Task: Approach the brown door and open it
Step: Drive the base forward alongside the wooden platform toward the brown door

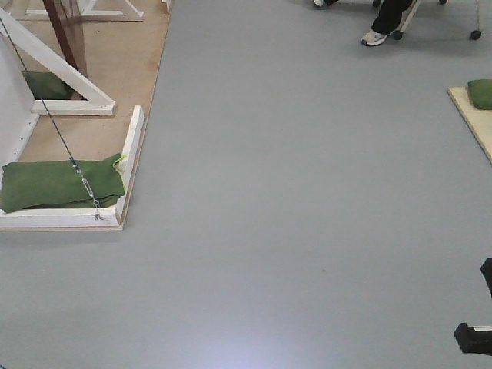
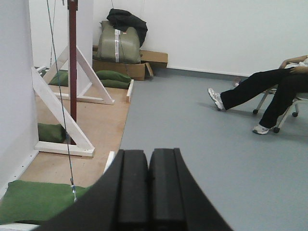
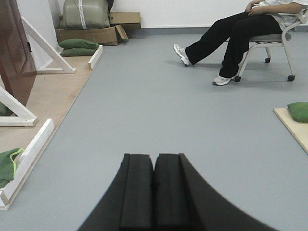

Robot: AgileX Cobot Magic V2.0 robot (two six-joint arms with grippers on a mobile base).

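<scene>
Reddish-brown glossy wooden door (image 3: 17, 43) stands far off on the left, held in its white-painted wooden frame (image 3: 48, 45) on a plywood base board (image 1: 115, 69). From where the robot sits it shows at a sharp angle, and I cannot make out its handle. The job looks barely begun to me: the base has yet to drive over and turn left, and reaching, pressing the lever and pulling are all left to do.

Green sandbags (image 1: 54, 184) lie around the foot of the frame. A thin steel guy wire (image 1: 58, 134) slants down to the near corner, a likely snag for an arm coming in low. Against the far wall, brown cardboard boxes (image 2: 122, 69) carry an olive bag (image 2: 119, 44).

The left gripper (image 2: 148, 156) has its black pads pressed together on nothing, and the right gripper (image 3: 154, 159) likewise. The grey floor (image 1: 292, 192) ahead lies open.

Far right, a person in black trousers (image 3: 226, 33) sits on a wheeled chair (image 3: 268, 35) with legs stretched out, well apart from the door. Nearer, a lone green sandbag (image 3: 301, 110) rests on a small board (image 3: 291, 125).
</scene>
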